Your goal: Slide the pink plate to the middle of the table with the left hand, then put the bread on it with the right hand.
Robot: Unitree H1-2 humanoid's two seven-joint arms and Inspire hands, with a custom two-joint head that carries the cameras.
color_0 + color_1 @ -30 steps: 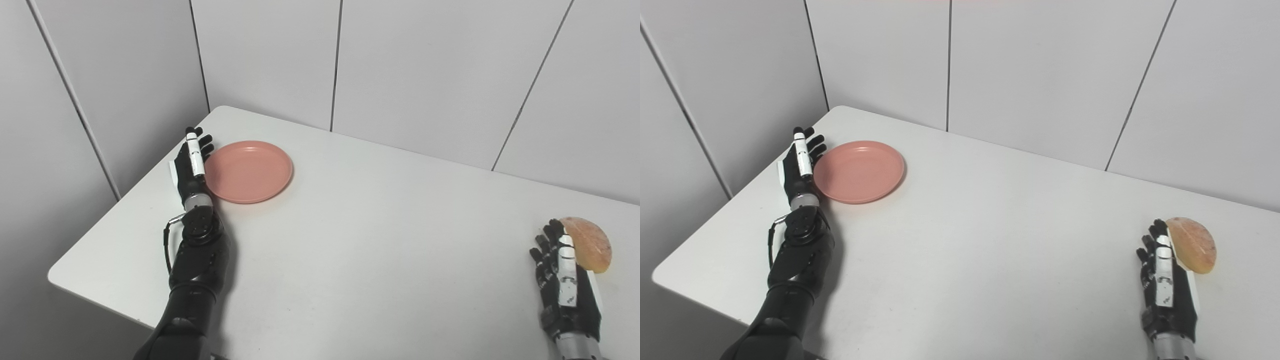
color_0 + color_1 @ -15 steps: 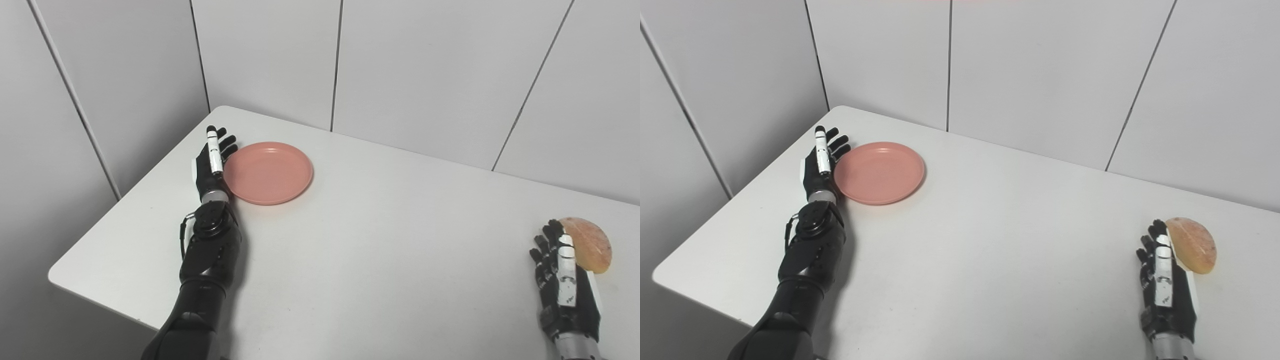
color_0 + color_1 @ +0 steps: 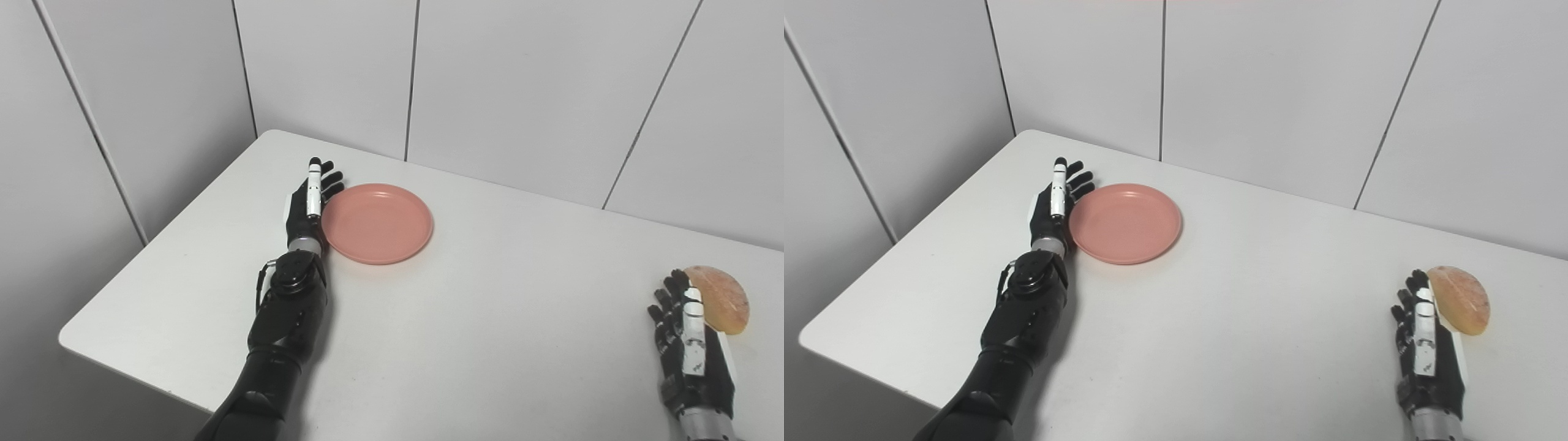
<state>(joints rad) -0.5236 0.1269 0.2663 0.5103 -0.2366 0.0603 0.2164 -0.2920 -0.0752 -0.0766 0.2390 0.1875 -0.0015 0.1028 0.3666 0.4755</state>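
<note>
My left hand [image 3: 307, 208] stands upright, fingers spread, edge-on against the left rim of the pink plate [image 3: 377, 223], gripping nothing. My right hand [image 3: 692, 355] rests open beside the bread [image 3: 723, 298], far right of the plate.

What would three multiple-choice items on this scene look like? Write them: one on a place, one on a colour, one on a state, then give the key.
1. Where is the left hand relative to the pink plate?
A. against the plate's left rim
B. flat on top of the plate
C. at the table's right end

2. What colour is the table?
A. black
B. white
C. green

3. What is the state of the bread?
A. lying on the plate
B. lifted in the air
C. lying on the table beside the right hand

Key:
1 A, the open fingers stand edge-on along the plate's left rim.
2 B, the tabletop is plain white under plate and bread.
3 C, the bread rests on the table at the far right, by the open right hand, and the plate holds nothing.
</note>
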